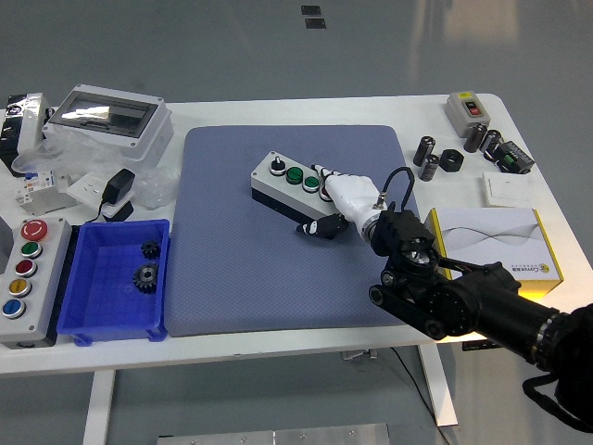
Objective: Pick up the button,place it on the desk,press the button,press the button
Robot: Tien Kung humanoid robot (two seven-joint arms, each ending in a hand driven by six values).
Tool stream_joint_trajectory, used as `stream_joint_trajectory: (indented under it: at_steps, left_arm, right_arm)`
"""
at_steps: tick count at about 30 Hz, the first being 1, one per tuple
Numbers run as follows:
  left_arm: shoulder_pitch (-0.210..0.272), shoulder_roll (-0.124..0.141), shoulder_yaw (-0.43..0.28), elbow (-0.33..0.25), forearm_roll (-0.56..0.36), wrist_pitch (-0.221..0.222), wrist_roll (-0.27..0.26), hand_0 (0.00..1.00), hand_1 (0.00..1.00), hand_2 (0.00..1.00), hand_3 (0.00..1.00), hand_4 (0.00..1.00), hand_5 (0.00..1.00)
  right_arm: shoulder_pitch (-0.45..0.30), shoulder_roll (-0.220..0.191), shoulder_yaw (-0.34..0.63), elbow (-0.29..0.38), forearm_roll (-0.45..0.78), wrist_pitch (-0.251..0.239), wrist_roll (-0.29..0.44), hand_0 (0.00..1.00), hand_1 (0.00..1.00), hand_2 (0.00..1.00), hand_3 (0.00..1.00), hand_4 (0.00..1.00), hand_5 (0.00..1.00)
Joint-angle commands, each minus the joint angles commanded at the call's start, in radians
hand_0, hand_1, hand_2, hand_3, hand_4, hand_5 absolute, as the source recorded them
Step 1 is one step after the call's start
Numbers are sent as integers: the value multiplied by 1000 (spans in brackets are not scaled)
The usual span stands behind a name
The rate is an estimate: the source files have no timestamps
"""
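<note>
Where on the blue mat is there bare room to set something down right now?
The blue mat is bare across its near half, between the blue bin and the right arm, and along its left strip. The button box with the right hand on it crowds the centre. Both table ends are cluttered.

My right hand (338, 197) lies over the right end of the button box (295, 188), so I can see only part of the red button under it. The fingers reach over the top of the box, with the thumb low at its near side. The right arm (482, 306) runs out of frame at the lower right corner. At the left edge, the control panel (23, 278) and a dark item (13, 125) are cut off. Print on the yellow-edged box (500, 239) is too small to read.
</note>
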Motion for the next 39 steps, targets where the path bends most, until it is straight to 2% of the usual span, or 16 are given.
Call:
stream_joint_trajectory:
  at_steps: [1,6,7,11,12,17,18,22,24,25,30,31,36,37,39]
  left_arm:
    - [0,0,1,0,0,0,-1,657,586,620,695,839,281]
    - [0,-1,8,0,-4,-2,-7,657,586,620,695,839,281]
    - [0,-1,9,0,-5,-3,-9,657,586,620,692,840,282]
    - [1,-2,15,0,-8,-5,-16,657,586,620,692,840,282]
    - [1,-3,17,0,-9,-5,-18,657,586,620,691,840,282]
    - [2,-5,25,0,-14,-7,-25,657,586,620,691,840,282]
    - [3,-5,26,0,-14,-7,-25,657,586,620,690,840,282]
    - [5,-6,26,0,-16,-7,-25,657,586,620,690,840,282]
    - [7,-7,27,0,-18,-7,-26,657,586,620,690,840,282]
    - [7,-8,28,0,-20,-7,-26,657,586,620,690,840,282]
    - [9,-12,30,0,-27,-7,-27,657,586,620,690,840,282]
    - [10,-12,31,0,-28,-7,-27,657,587,620,690,840,283]
    - [12,-13,30,0,-31,-7,-28,657,587,620,690,840,283]
    - [12,-13,31,0,-33,-6,-29,658,588,620,689,840,285]
    - [12,-14,32,0,-32,-7,-30,658,588,620,689,840,285]
  right_arm:
    - [0,0,-2,-1,-4,-5,-1,423,583,675,948,893,278]
    - [1,1,-17,-10,-21,-15,-10,423,583,675,948,893,278]
    - [1,1,-21,-12,-25,-14,-13,304,483,581,871,684,86]
    - [1,2,-28,-18,-36,-16,-21,304,483,581,871,684,86]
    - [1,2,-28,-19,-38,-17,-22,277,461,537,843,575,57]
    - [-1,3,-31,-22,-41,-23,-25,277,461,537,843,575,57]
    - [-2,2,-31,-21,-37,-24,-23,246,385,415,717,332,2]
    - [-6,-14,-20,-1,-26,-33,2,246,385,415,717,332,2]
    - [-13,-45,-6,39,-18,-38,38,246,385,415,717,332,2]
    - [-17,-60,0,58,-12,-38,54,211,348,388,544,256,2]
    - [-56,-159,24,184,16,-25,126,211,348,388,544,256,2]
    - [-64,-183,24,216,13,-23,134,185,333,393,406,215,2]
    - [-100,-307,-13,386,34,-17,184,185,333,393,406,215,2]
    - [-107,-328,-21,414,37,-19,192,177,313,361,321,114,2]
    - [-125,-372,-38,472,37,-25,213,177,313,361,321,114,2]
